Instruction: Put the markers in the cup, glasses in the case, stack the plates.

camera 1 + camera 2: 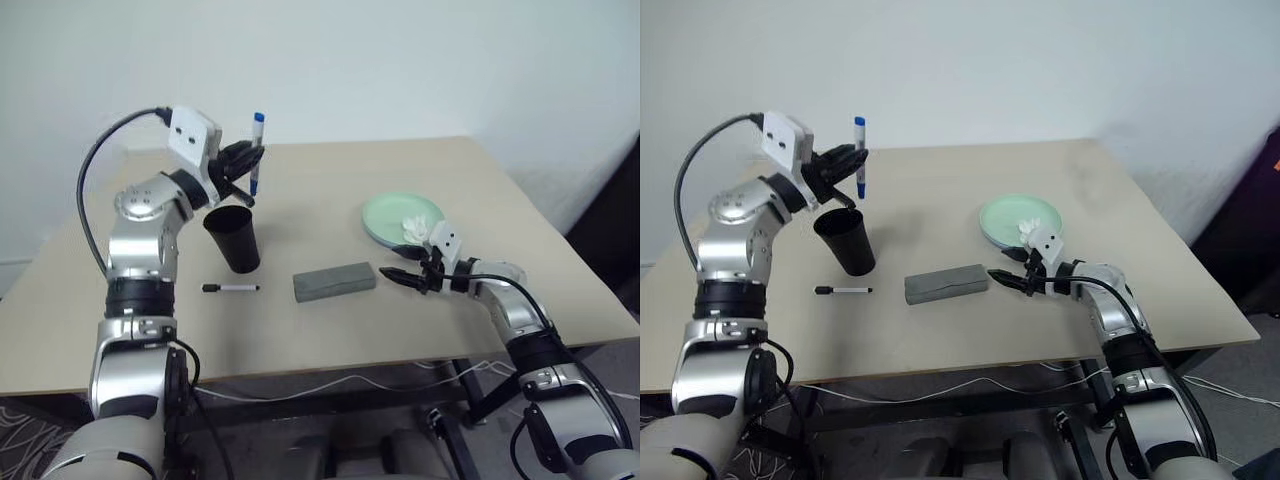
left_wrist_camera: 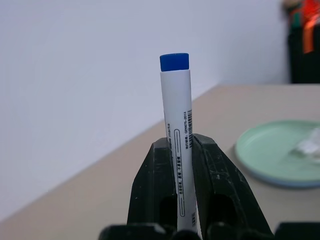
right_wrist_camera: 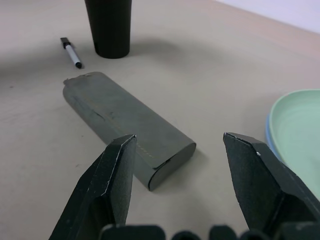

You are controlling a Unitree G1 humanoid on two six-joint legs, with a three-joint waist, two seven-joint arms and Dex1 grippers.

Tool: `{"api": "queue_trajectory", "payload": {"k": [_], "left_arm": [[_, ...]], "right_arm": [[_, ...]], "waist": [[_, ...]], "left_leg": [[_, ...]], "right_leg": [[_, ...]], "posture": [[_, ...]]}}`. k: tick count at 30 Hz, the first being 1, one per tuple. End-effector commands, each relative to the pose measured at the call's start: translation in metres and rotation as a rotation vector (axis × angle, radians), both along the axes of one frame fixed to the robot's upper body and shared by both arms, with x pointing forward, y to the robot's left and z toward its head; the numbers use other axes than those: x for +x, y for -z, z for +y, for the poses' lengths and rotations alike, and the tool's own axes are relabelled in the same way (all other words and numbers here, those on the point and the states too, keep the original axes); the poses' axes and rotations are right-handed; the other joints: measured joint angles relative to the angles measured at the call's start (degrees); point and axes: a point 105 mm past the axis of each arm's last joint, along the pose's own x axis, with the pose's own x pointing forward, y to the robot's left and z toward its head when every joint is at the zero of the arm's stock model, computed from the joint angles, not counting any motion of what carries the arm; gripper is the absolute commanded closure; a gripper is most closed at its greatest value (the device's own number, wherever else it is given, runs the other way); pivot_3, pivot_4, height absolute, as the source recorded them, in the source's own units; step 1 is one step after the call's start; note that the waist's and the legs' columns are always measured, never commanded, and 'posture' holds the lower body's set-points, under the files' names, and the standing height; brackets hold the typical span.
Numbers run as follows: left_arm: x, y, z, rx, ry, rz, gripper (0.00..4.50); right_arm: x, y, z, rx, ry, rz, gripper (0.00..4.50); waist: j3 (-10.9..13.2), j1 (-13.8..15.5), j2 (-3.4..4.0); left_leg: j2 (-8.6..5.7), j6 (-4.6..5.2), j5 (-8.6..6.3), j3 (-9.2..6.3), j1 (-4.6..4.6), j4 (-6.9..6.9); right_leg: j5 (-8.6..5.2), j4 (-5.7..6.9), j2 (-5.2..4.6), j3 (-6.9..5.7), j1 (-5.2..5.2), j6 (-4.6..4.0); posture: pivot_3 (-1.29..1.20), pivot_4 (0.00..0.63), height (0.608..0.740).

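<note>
My left gripper (image 1: 243, 166) is raised above the black cup (image 1: 233, 238) and shut on the blue-capped marker (image 2: 175, 95), which stands upright with its cap at the bottom. The black-capped marker (image 1: 231, 288) lies flat on the table just in front of the cup. The grey case (image 1: 334, 281), lid closed, lies mid-table. My right gripper (image 3: 178, 139) hovers low beside the case's right end, open and empty. The mint green plate (image 1: 388, 215) rests on a light blue plate whose rim (image 3: 268, 142) peeks out beneath it. The glasses are out of view.
A small white lumpy object (image 1: 415, 228) sits on the green plate, close behind my right gripper. The beige table (image 1: 330, 180) has free room at its back and left front. A dark shape stands past the table's right edge.
</note>
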Motion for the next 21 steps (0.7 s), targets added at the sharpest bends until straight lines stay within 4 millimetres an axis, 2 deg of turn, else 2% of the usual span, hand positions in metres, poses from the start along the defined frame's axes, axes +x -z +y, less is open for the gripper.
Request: {"api": "queue_trajectory", "payload": {"k": [1, 8, 15, 21], "left_arm": [[-0.005, -0.014, 0.010, -0.004, -0.094, -0.101, 4.43], [-0.010, 0.009, 0.024, -0.024, -0.200, -0.077, 4.43], [-0.008, 0.026, 0.030, -0.016, -0.220, -0.052, 4.43], [-0.005, 0.037, 0.030, -0.030, -0.213, -0.020, 2.49]], "right_arm": [[0.005, -0.022, 0.003, -0.005, -0.027, -0.069, 1.48], [0.006, -0.024, 0.006, -0.007, -0.041, -0.069, 1.48], [0.005, -0.025, 0.008, -0.002, -0.043, -0.073, 1.48], [0.005, -0.024, 0.007, 0.002, -0.037, -0.075, 1.48]], "waist": [[0.00, -0.01, -0.01], [-0.01, -0.01, -0.02], [-0.01, 0.00, -0.02], [-0.01, 0.00, -0.02]], "left_leg": [[0.00, 0.00, 0.00, -0.01, -0.02, 0.01], [0.00, -0.01, 0.00, -0.01, -0.02, 0.03], [0.01, -0.01, 0.00, -0.01, -0.02, 0.03], [0.00, -0.01, 0.00, -0.01, -0.02, 0.03]], "right_leg": [[0.01, 0.00, 0.00, -0.01, -0.02, -0.02], [0.03, 0.00, -0.01, -0.04, 0.01, -0.05], [0.04, 0.01, 0.01, -0.06, 0.00, -0.07], [0.04, 0.00, 0.01, -0.06, -0.01, -0.07]], "posture": [[0.00, 0.000, 0.740], [0.00, 0.000, 0.740], [0.00, 0.000, 0.740], [0.00, 0.000, 0.740]]}}
